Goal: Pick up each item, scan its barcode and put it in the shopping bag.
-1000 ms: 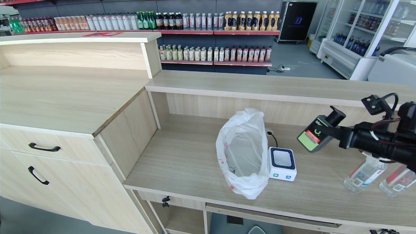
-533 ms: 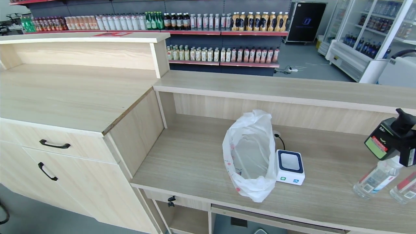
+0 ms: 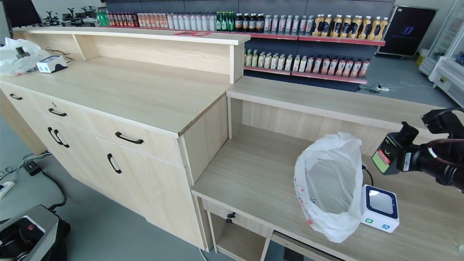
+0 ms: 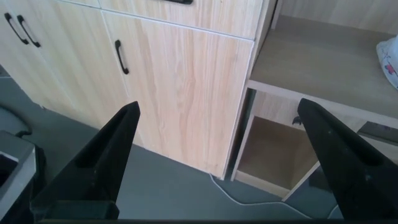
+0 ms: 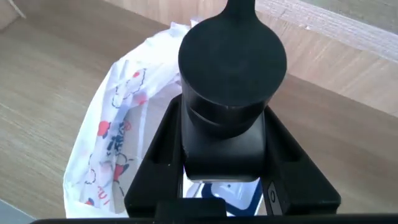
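Note:
My right gripper (image 3: 409,160) is shut on a black bottle (image 3: 388,154) with a green and red label, held in the air just above and behind the white barcode scanner (image 3: 380,207). In the right wrist view the bottle's round black cap (image 5: 231,56) points toward the camera, with the gripper (image 5: 227,171) clamped around its body. The white shopping bag (image 3: 328,181) stands open on the lower desk (image 3: 253,170), touching the scanner's left side; the bag (image 5: 118,143) also lies below the bottle. My left gripper (image 4: 217,109) is open and holds nothing, held high, facing the cabinet doors (image 4: 180,81).
A raised ledge (image 3: 326,99) runs behind the lower desk. The tall counter (image 3: 119,90) with drawers stands to the left; a second bag (image 3: 18,54) and scanner (image 3: 52,63) sit at its far end. Drink shelves (image 3: 290,32) line the back. A machine (image 3: 29,232) rests on the floor.
The head camera has swung left, so the whole picture shifted right and the water bottles left the view. My right gripper with the black bottle has come closer over the scanner.

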`<state>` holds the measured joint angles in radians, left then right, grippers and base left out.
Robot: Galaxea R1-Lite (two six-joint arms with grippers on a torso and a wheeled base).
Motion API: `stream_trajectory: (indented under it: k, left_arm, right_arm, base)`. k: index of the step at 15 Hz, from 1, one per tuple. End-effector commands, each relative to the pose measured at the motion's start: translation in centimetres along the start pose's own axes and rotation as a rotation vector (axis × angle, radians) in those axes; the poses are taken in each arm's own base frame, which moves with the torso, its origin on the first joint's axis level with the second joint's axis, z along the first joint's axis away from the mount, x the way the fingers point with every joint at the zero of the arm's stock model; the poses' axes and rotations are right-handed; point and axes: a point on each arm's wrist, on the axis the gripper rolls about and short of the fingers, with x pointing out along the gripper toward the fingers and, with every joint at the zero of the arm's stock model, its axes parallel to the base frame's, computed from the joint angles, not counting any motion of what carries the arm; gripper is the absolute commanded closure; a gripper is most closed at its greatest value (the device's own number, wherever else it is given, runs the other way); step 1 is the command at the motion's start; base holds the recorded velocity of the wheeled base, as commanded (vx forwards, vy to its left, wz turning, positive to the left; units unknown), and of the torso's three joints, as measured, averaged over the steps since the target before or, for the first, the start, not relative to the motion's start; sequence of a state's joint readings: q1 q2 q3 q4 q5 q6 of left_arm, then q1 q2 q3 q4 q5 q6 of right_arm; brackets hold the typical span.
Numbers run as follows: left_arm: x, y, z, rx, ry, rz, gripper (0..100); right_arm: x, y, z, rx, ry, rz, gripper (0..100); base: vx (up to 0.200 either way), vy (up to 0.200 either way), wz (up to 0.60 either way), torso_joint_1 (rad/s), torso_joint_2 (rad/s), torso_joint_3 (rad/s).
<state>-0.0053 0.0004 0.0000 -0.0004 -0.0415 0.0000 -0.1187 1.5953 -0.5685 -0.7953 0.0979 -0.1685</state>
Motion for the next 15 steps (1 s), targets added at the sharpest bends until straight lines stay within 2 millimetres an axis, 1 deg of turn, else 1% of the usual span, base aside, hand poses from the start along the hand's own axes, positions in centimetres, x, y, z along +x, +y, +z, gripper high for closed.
stream_trajectory:
  k: [1,2,3,4,6,7,9,12,13,15]
  left_arm:
    - [0.0,0.0,0.0,0.0,0.002,-0.001,0]
    - [0.0,0.0,0.0,0.0,0.002,-0.001,0]
    - [0.0,0.0,0.0,0.0,0.002,-0.001,0]
    - [0.0,0.0,0.0,0.0,0.002,-0.001,0]
    - [0.0,0.0,0.0,0.0,0.002,-0.001,0]
    - [0.0,0.0,0.0,0.0,0.002,-0.001,0]
    - [0.0,0.0,0.0,0.0,0.002,-0.001,0]
    - [0.0,0.0,0.0,0.0,0.002,-0.001,0]
    - [0.0,0.0,0.0,0.0,0.002,-0.001,0]
    - [0.0,0.0,0.0,0.0,0.002,-0.001,0]
  right_arm:
    - [3.7,2.1,-3.7,0.0,0.117,0.08,100]
    - [4.2,2.5,-4.6,-0.001,0.143,0.094,100]
    - [4.4,2.7,-5.0,-0.003,0.156,0.103,100]
    - [5.1,3.0,-6.0,-0.002,0.174,0.113,100]
    - [6.1,3.4,-6.8,0.001,0.148,0.167,100]
    - [6.6,3.6,-7.5,0.001,0.125,0.239,100]
    - [6.9,4.0,-8.5,-0.008,0.114,0.298,100]
    - [7.3,4.3,-10.0,-0.044,0.143,0.316,100]
    - [7.3,4.3,-10.0,-0.043,0.142,0.321,100]
    - [7.2,4.6,-10.8,-0.056,0.139,0.411,100]
  base:
    - [0.0,0.0,0.0,0.0,0.0,0.0]
    - [0.0,0.0,0.0,0.0,0.0,0.0]
    - [0.0,0.0,0.0,0.0,0.0,0.0]
    - [0.0,0.0,0.0,0.0,0.0,0.0]
    - [0.0,0.0,0.0,0.0,0.0,0.0]
    - [0.0,0.0,0.0,0.0,0.0,0.0]
    - [0.0,0.0,0.0,0.0,0.0,0.0]
    - [0.0,0.0,0.0,0.0,0.0,0.0]
    - [0.0,0.0,0.0,0.0,0.0,0.0]
    - [0.0,0.0,0.0,0.0,0.0,0.0]
